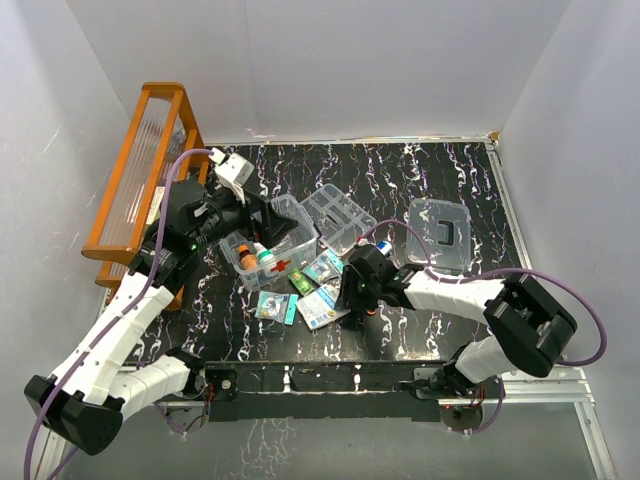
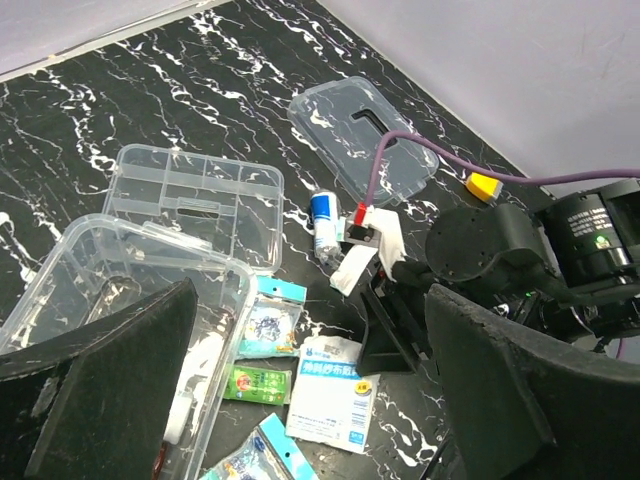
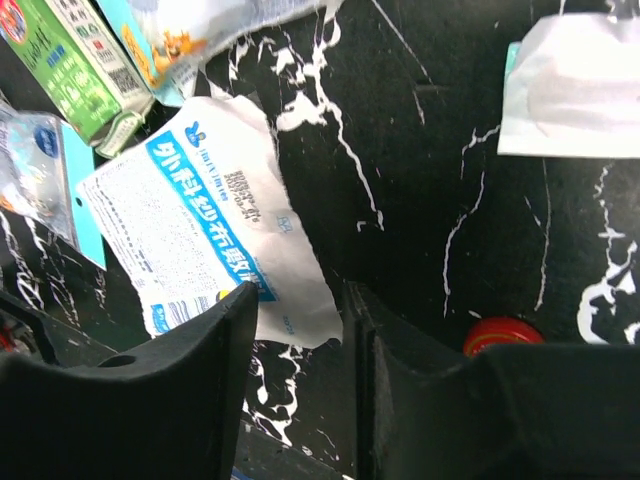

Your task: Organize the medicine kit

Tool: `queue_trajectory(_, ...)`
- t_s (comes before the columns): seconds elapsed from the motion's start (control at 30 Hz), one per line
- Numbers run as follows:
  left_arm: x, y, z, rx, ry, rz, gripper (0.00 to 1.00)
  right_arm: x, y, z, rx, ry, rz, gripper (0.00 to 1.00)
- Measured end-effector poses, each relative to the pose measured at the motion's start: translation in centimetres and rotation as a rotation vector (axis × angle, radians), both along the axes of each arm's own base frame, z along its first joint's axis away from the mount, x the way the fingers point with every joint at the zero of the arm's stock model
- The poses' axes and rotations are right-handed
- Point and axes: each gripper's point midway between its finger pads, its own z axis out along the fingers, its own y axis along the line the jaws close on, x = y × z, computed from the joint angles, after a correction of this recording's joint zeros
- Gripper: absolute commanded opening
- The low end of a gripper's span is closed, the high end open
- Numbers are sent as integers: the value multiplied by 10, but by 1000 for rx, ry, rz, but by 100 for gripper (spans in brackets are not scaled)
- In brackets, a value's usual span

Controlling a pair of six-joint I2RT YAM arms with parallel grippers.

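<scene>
The medicine kit's clear box [image 1: 290, 238], marked with a red cross, sits left of centre and holds an orange-capped bottle [image 1: 247, 254]. Its divided tray [image 2: 195, 195] and lid [image 2: 365, 135] lie apart to the right of it. My left gripper [image 1: 266, 220] hovers open over the box, its fingers [image 2: 100, 390] empty. My right gripper [image 3: 305, 340] is low on the table, and its still parted fingers [image 3: 190, 350] straddle a corner of a white packet [image 3: 210, 230] with a blue band. That white packet [image 2: 335, 390] lies flat among other packets.
An orange slatted rack [image 1: 140, 175] stands at the left edge. Teal packets [image 2: 268, 322], a green packet [image 2: 255, 382] and a small blue-white bottle [image 2: 322, 215] lie between box and right arm. A red cap [image 3: 500, 335] sits by my right finger.
</scene>
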Motion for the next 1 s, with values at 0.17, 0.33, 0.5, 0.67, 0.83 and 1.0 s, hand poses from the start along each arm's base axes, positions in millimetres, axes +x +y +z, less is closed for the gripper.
queue_trajectory(0.17, -3, -7, 1, -12, -1, -48, 95, 7, 0, -1, 21, 3, 7, 7)
queue_trajectory(0.33, -6, -13, 0, -31, -1, -84, 91, 8, 0, 4, 48, 8, -3, 0)
queue_trajectory(0.5, -7, -23, -14, -37, 29, -123, 89, 3, -7, 21, 67, 15, -19, 0)
queue_trajectory(0.67, -15, -42, -41, -18, 70, -187, 88, -8, -20, 41, 57, 52, -33, 0)
queue_trajectory(0.83, -27, -59, -59, 10, 63, -246, 87, -9, -21, 86, 104, 50, -55, 0)
queue_trajectory(1.0, -35, -75, -68, 40, 26, -293, 85, -1, -15, 135, 164, 16, -94, 0)
